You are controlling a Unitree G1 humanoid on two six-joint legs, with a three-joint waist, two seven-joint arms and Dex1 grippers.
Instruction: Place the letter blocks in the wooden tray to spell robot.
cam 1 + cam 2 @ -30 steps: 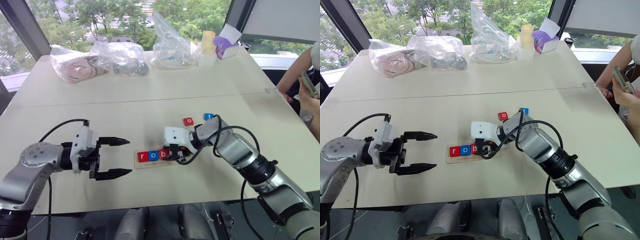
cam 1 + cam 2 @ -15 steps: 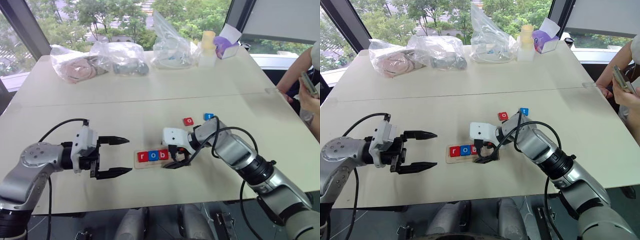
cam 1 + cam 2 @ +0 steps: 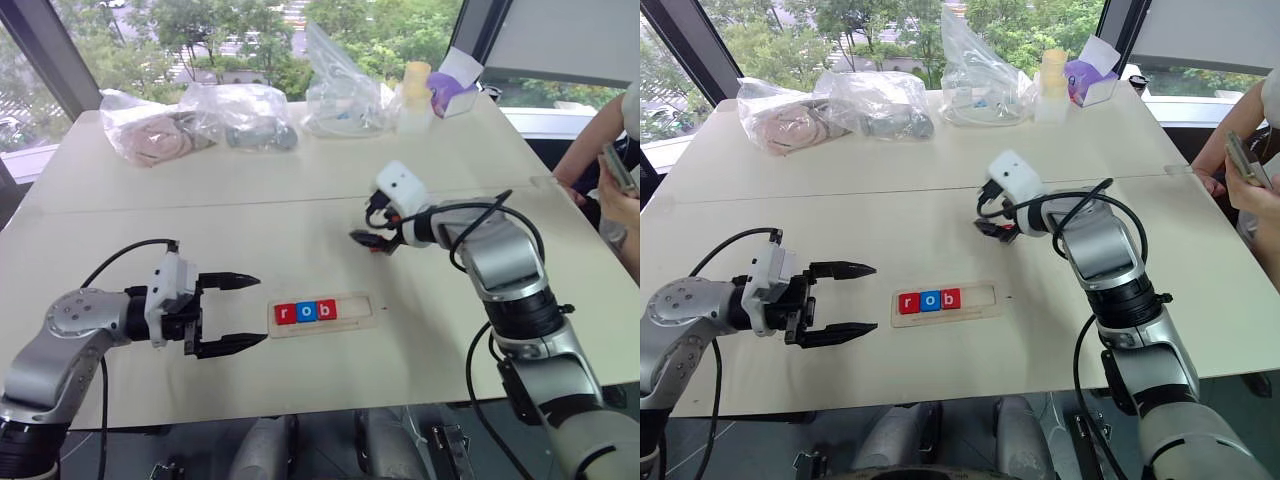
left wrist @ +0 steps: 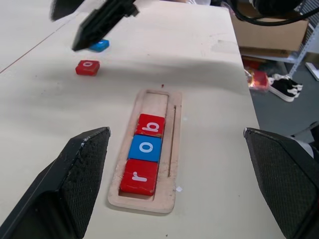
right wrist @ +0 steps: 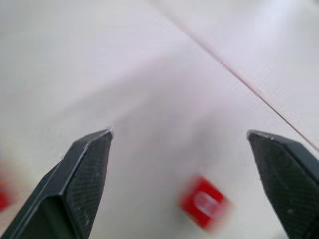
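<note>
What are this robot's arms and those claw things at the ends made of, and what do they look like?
Both arms are chunky silver-grey metal segments with dark joint rings, and black cables loop loosely along them. Each wrist carries a white boxy housing. The left gripper and the right gripper each end in two black, tapering, pointed jaws with a finely textured inner face.

Probably an office: big windows (image 3: 200, 40), white table (image 3: 300, 170), cardboard box (image 4: 271, 35).

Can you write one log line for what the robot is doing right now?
tray: r, o, b in | red o block: on table | blue block: on table | right gripper: open above red o | left gripper: open, empty
</note>
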